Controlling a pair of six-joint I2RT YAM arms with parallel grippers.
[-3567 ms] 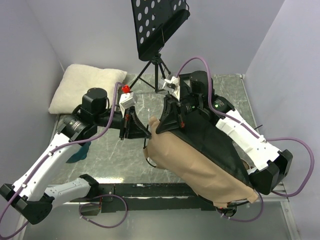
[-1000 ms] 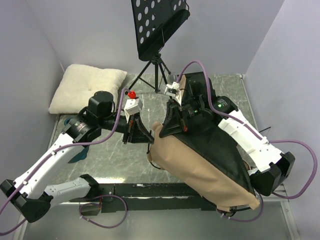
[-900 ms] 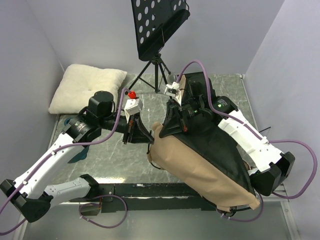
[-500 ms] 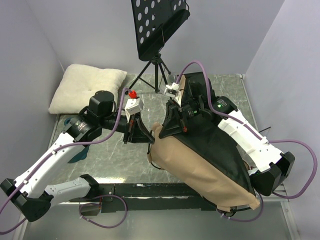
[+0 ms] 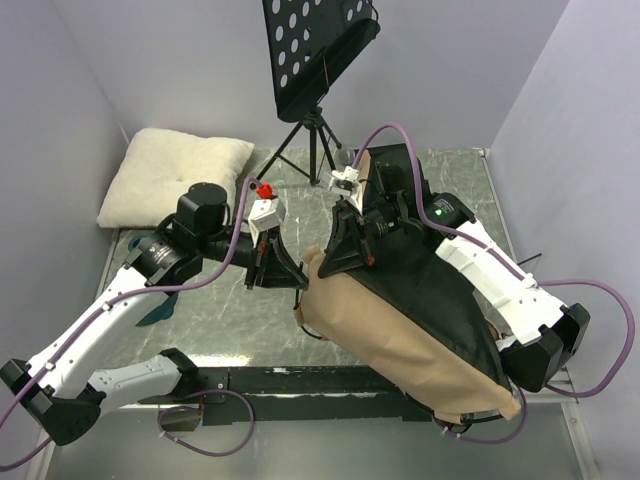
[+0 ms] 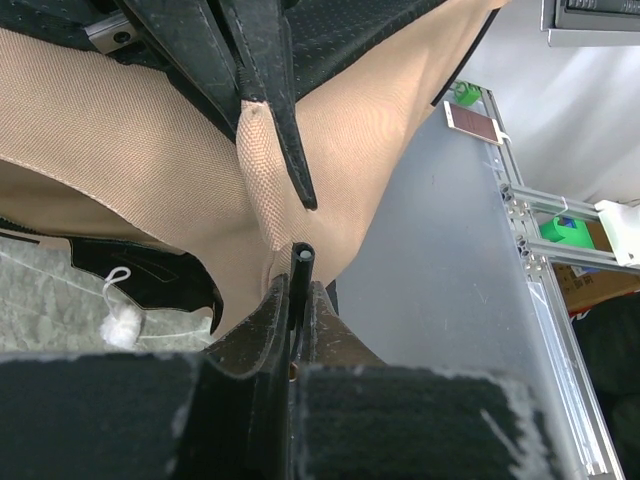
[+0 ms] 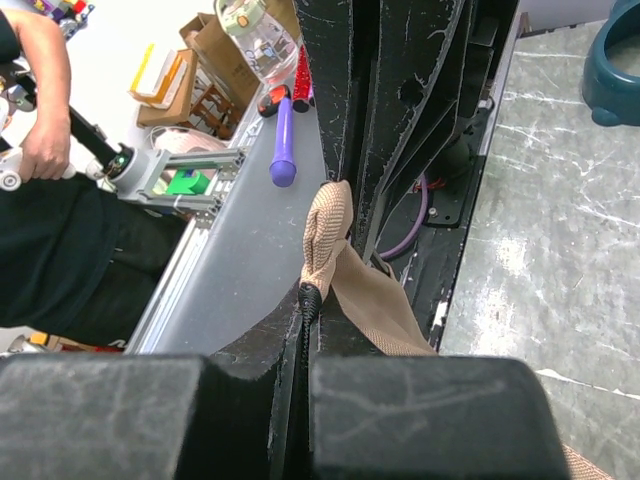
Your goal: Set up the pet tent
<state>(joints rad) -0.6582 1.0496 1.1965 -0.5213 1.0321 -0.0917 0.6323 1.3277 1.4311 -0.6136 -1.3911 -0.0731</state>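
Note:
The pet tent (image 5: 400,335) is held up over the right half of the table, tan fabric below and black lining (image 5: 425,280) on top. At its upper left corner both grippers meet. My left gripper (image 5: 292,277) comes in from the left and is shut on a thin black pole tip (image 6: 301,256) that pokes out past its fingers (image 6: 262,322), right against the tan fabric (image 6: 140,150). My right gripper (image 5: 337,252) is shut on the tent's black corded trim (image 7: 308,300), where a folded tan corner (image 7: 326,228) rises just beyond the jaws.
A cream pillow (image 5: 170,172) lies at the back left. A black perforated music stand (image 5: 315,50) on a tripod stands at the back centre. A teal object (image 5: 158,305) sits under my left arm. A white tuft on a string (image 6: 122,322) lies by the tent.
Since the earliest frame my left gripper has stayed at the tent's corner and the right gripper has shifted slightly. Over the last second nothing visibly moved.

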